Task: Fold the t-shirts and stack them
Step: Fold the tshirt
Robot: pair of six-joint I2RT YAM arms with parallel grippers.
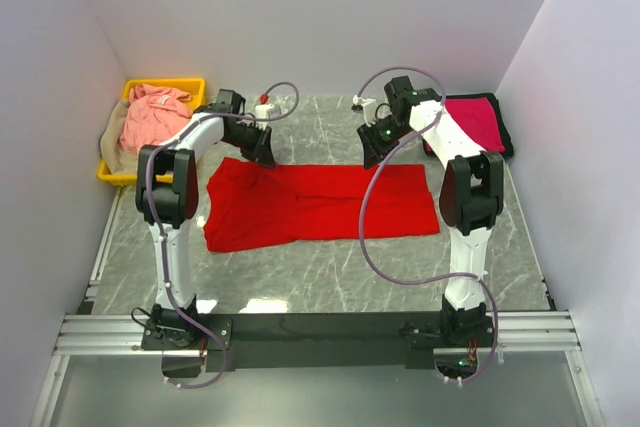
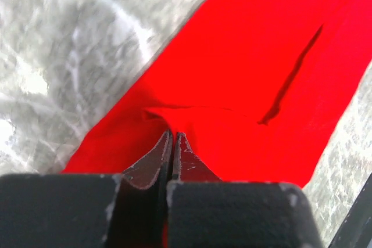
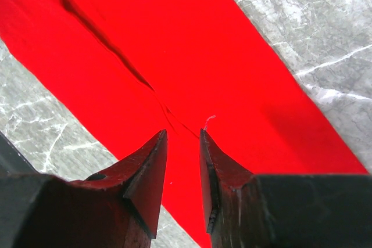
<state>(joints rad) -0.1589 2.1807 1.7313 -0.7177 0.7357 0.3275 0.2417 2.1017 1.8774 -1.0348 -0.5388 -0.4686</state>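
A bright red t-shirt [image 1: 320, 205] lies flat across the middle of the table, folded into a long band. My left gripper [image 1: 262, 147] is at the shirt's far left edge. In the left wrist view its jaws [image 2: 173, 133] are shut on a puckered bit of the red cloth [image 2: 244, 74]. My right gripper [image 1: 372, 152] is over the shirt's far edge, right of centre. In the right wrist view it [image 3: 183, 133] is open just above the red cloth [image 3: 174, 45], holding nothing. A crimson-magenta t-shirt [image 1: 478, 119] lies folded at the back right.
A yellow plastic bin [image 1: 165, 81] stands at the back left. It holds a crumpled salmon pink t-shirt [image 1: 155, 115] with tan cloth [image 1: 112, 142] hanging over its left side. White walls close in the table on the left, back and right.
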